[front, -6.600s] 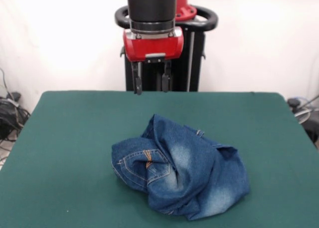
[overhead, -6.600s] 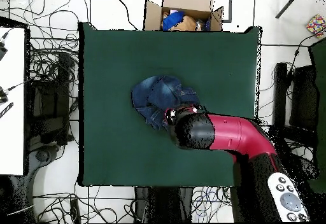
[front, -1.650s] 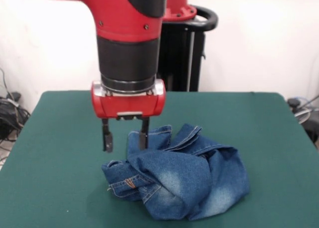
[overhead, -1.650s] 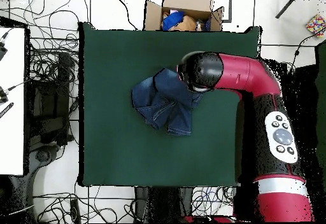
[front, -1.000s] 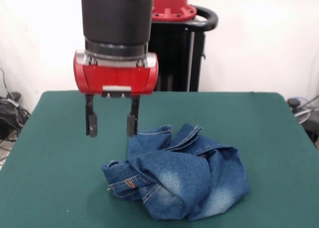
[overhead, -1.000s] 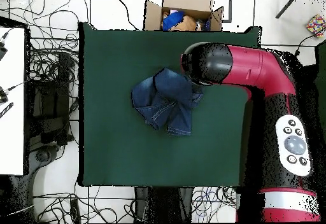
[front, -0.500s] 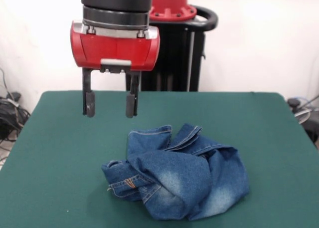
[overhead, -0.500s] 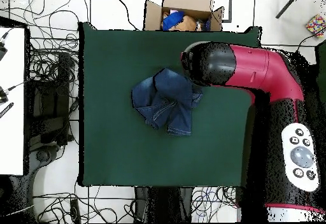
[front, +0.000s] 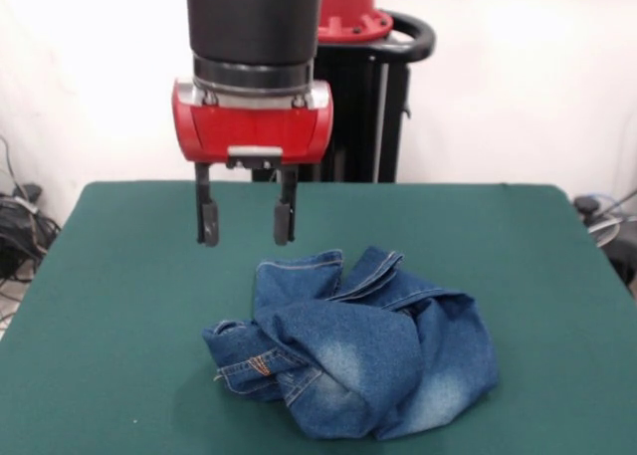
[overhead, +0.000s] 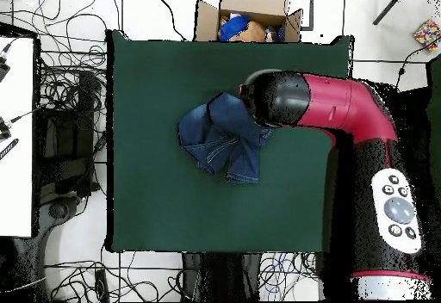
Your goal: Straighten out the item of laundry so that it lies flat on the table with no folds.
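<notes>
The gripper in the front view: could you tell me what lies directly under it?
Under the open gripper: green table and the jeans' near edge. Its arm hides this overhead.

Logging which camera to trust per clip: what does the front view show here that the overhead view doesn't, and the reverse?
Only the front view shows the gripper itself: open, empty, above the table at the jeans' near edge.

Only the overhead view shows the whole table outline, a cardboard box beyond its far edge, and the red arm covering the gripper.

Both show the jeans crumpled in a heap on the green cloth, not flat.
</notes>
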